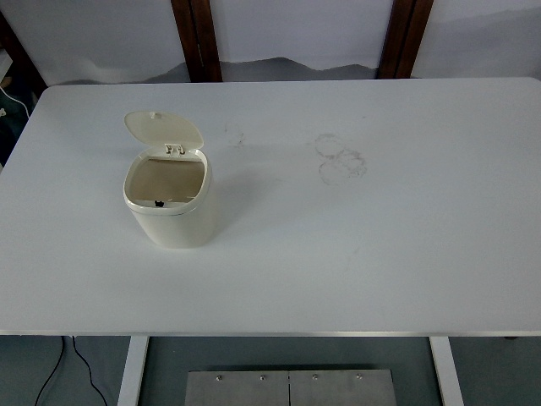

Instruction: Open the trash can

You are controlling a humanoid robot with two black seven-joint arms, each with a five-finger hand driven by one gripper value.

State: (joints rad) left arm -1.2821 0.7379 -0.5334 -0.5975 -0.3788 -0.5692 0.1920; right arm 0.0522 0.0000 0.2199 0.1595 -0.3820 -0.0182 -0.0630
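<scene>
Small cream plastic trash can [169, 203], lid [162, 128] already flipped open.
Looks light and tippy; press its front latch. Neither robot hand is in view.

A small cream trash can [169, 203] stands upright on the left part of the white surface [355, 254]. Its rounded lid [162, 128] is flipped up and back on the rear hinge, leaving the mouth open and a brownish interior showing.
</scene>
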